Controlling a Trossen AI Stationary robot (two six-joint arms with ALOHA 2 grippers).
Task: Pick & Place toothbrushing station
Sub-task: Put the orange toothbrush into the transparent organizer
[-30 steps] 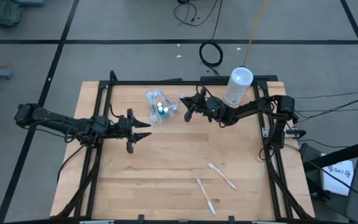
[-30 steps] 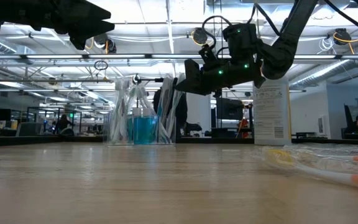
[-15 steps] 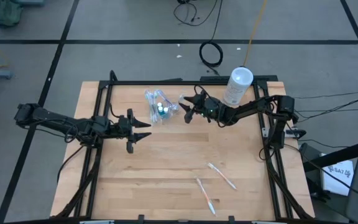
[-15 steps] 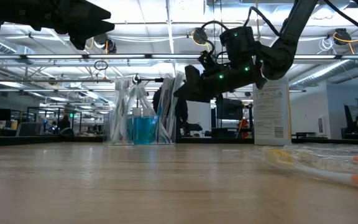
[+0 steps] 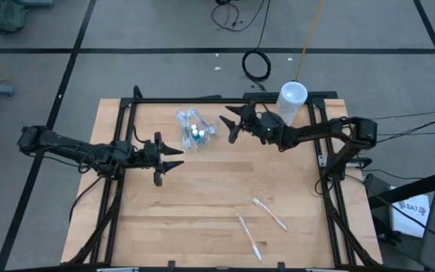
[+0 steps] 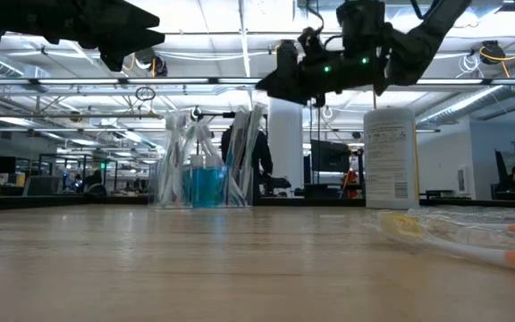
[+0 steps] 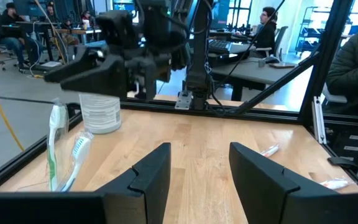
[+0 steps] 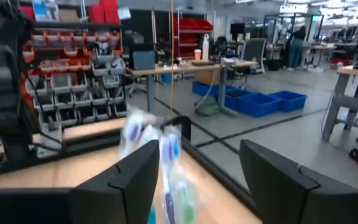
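The clear pouch (image 5: 195, 128) stands upright at the table's far middle, with pastel toothbrushes (image 6: 242, 161) and teal tubes (image 6: 206, 186) inside it. The right wrist view shows the pouch (image 8: 166, 155) close ahead. My right gripper (image 5: 231, 125) hangs open just right of the pouch and above its top (image 6: 271, 85), holding nothing. My left gripper (image 5: 175, 159) waits open left of the table's middle, above the tabletop, with nothing between its fingers (image 7: 201, 171). Two loose toothbrushes (image 5: 269, 213) (image 5: 250, 237) lie flat on the near right of the table.
A tall whitish canister (image 5: 291, 102) stands at the far right, close behind my right arm (image 6: 392, 156). A black frame (image 5: 202, 99) runs along the table's far edge and sides. Bare wood lies between the pouch and the loose toothbrushes.
My right gripper has opened beside the pouch's right side, then risen and drawn back a little toward the table's far right. The pouch and its toothbrushes have stayed standing where they were.
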